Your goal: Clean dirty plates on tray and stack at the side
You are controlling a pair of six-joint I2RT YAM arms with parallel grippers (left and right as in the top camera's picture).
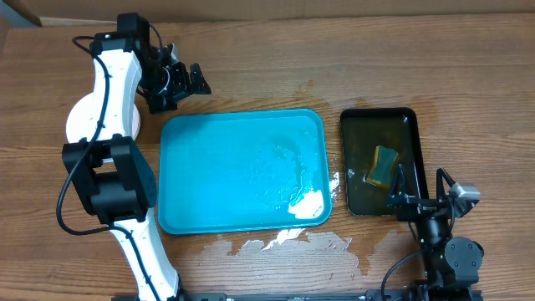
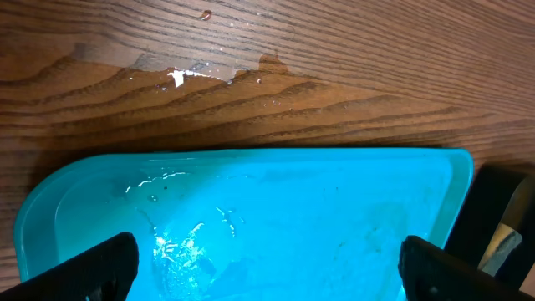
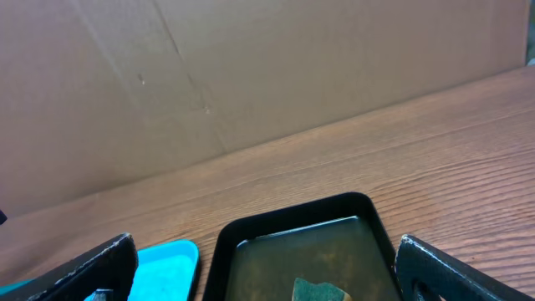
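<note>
The teal tray (image 1: 242, 171) lies mid-table, wet, with no plate on it; light glares off the water in its near right corner. A white round plate (image 1: 81, 117) rests on the table left of the tray, largely hidden under the left arm, so I cannot tell how many are stacked. My left gripper (image 1: 185, 86) hovers open and holds nothing beyond the tray's far left corner. In the left wrist view its gripper (image 2: 267, 267) frames the wet tray (image 2: 251, 217). My right gripper (image 1: 420, 191) (image 3: 272, 280) stands open at the black tray's near end.
A black tray (image 1: 378, 159) (image 3: 292, 226) of murky water with a green-yellow sponge (image 1: 384, 165) (image 3: 322, 291) sits right of the teal tray. Spilled water (image 1: 284, 242) lies on the wood by the teal tray's front edge. A cardboard wall (image 3: 251, 75) backs the table.
</note>
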